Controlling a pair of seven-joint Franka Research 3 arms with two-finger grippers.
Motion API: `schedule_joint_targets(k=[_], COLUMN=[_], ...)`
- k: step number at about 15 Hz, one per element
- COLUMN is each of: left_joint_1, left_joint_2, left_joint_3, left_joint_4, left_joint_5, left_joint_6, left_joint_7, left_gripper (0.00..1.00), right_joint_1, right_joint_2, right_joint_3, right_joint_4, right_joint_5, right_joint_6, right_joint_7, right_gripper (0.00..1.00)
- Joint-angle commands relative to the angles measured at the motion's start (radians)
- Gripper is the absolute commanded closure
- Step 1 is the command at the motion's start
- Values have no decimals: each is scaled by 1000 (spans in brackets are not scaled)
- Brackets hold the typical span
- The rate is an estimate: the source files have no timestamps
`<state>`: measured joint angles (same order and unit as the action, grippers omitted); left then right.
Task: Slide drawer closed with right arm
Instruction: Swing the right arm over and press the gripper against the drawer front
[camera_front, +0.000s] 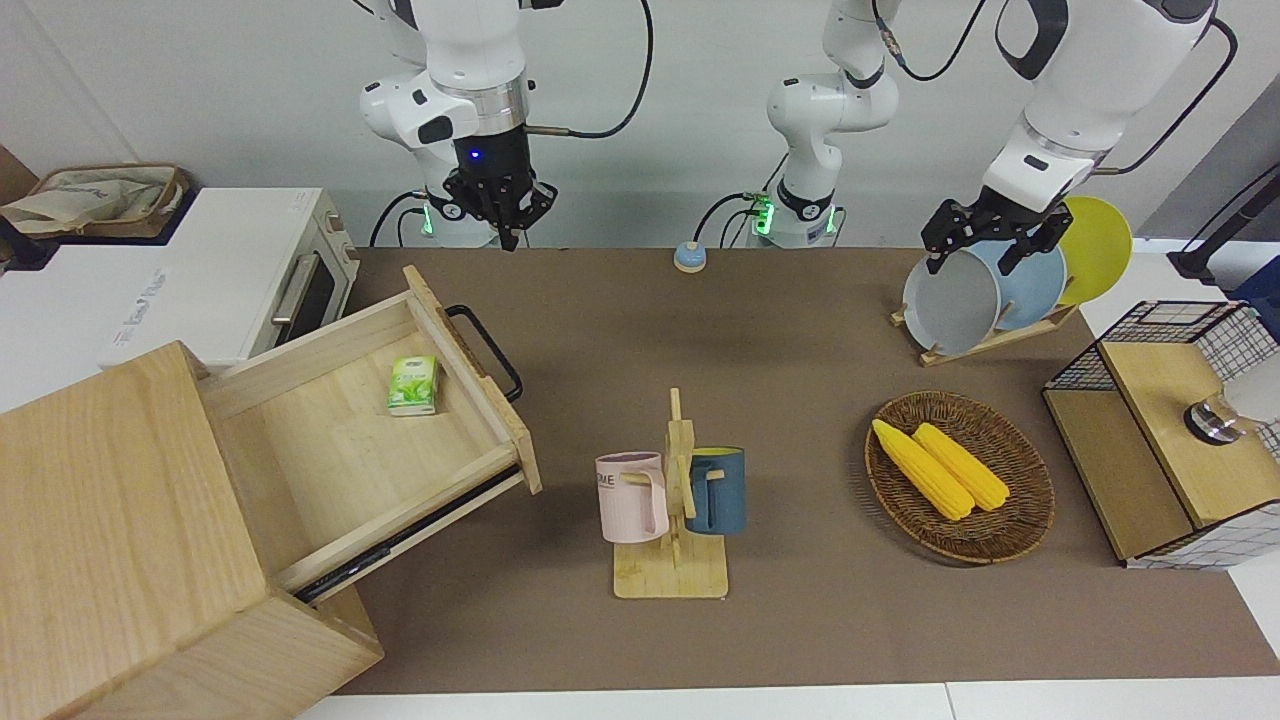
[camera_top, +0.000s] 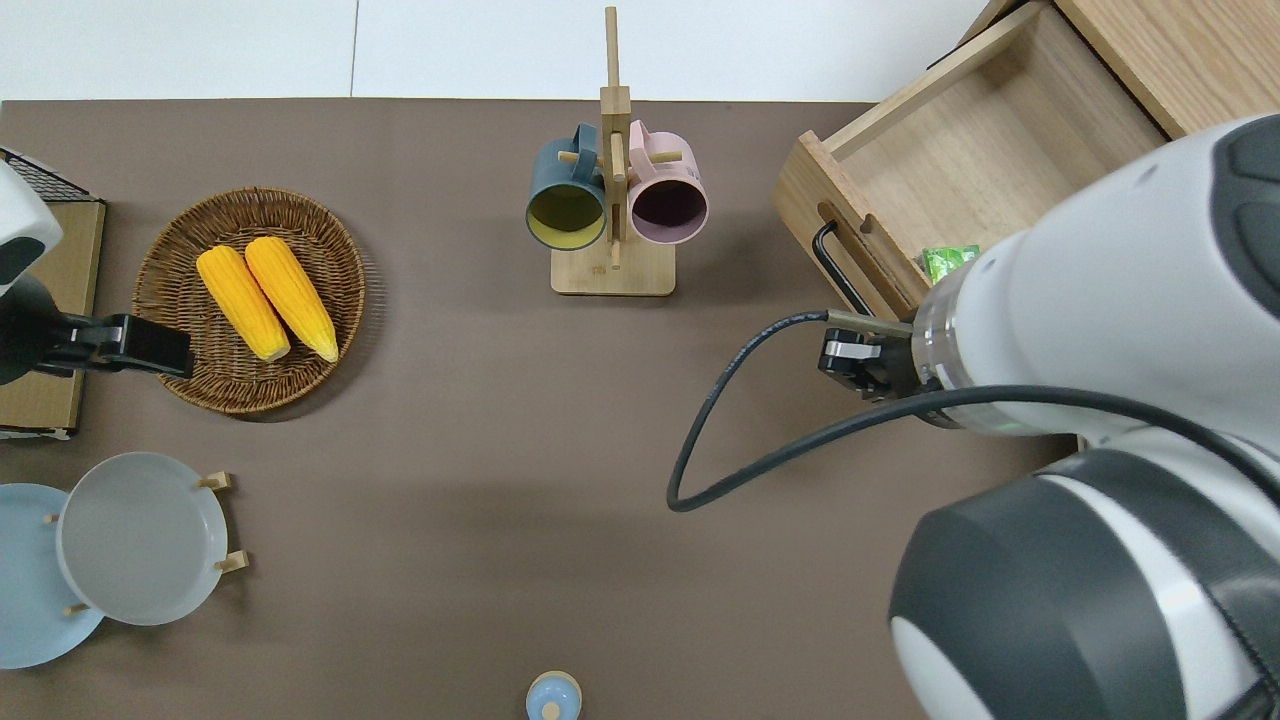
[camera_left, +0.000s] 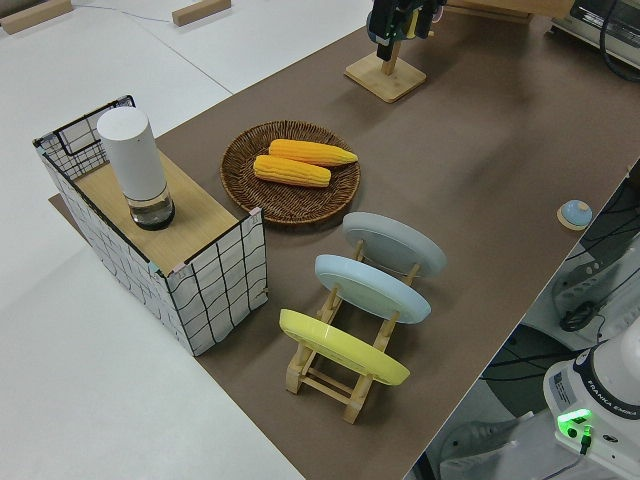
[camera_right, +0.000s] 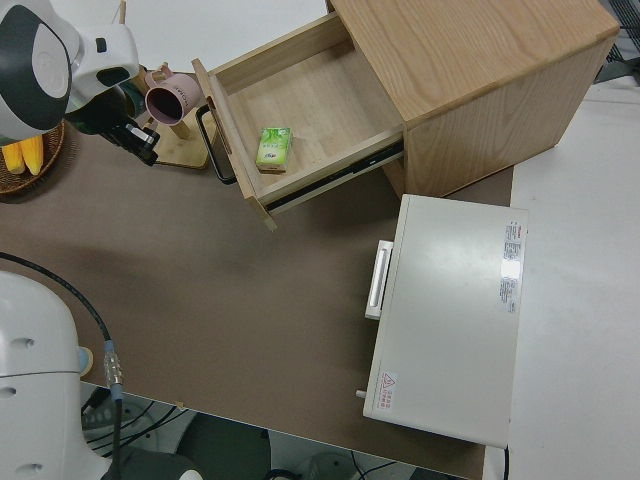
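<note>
The drawer (camera_front: 330, 440) of the pale-wood cabinet (camera_front: 110, 530) stands pulled out. Its black loop handle (camera_front: 487, 350) faces the table's middle. A green packet (camera_front: 414, 385) lies in it. The drawer also shows in the overhead view (camera_top: 980, 150) and in the right side view (camera_right: 300, 110). My right gripper (camera_front: 503, 228) is shut and empty, up in the air. In the overhead view it (camera_top: 858, 360) is over the brown mat beside the drawer's front panel, by the handle's nearer end. The arm hides the handle's nearer end there. The left arm is parked, its gripper (camera_front: 985, 245) open.
A white oven (camera_front: 230, 280) stands nearer to the robots than the cabinet. A mug rack (camera_front: 672, 500) with two mugs stands mid-table. A basket of corn (camera_front: 960, 475), a plate rack (camera_front: 1000, 290) and a wire-mesh box (camera_front: 1160, 440) are toward the left arm's end.
</note>
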<state>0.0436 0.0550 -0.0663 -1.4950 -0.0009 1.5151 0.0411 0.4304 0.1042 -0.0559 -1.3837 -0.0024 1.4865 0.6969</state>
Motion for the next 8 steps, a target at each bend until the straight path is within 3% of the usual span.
schedule_joint_targets(k=[1, 8], left_joint_1=[-7, -7], left_joint_2=[-3, -4], left_joint_3=[0, 0], left_joint_4=[9, 9], left_joint_5=[18, 18], left_joint_6=[-18, -18], left_joint_7=[-10, -10], left_gripper=[7, 7], right_joint_1=[4, 24], right_joint_2=[32, 143], right_joint_3=[19, 19], right_joint_4=[-8, -12], right_joint_5=[24, 27], right_joint_6=[47, 86], right_joint_7=[134, 400], right_gripper=[1000, 1000])
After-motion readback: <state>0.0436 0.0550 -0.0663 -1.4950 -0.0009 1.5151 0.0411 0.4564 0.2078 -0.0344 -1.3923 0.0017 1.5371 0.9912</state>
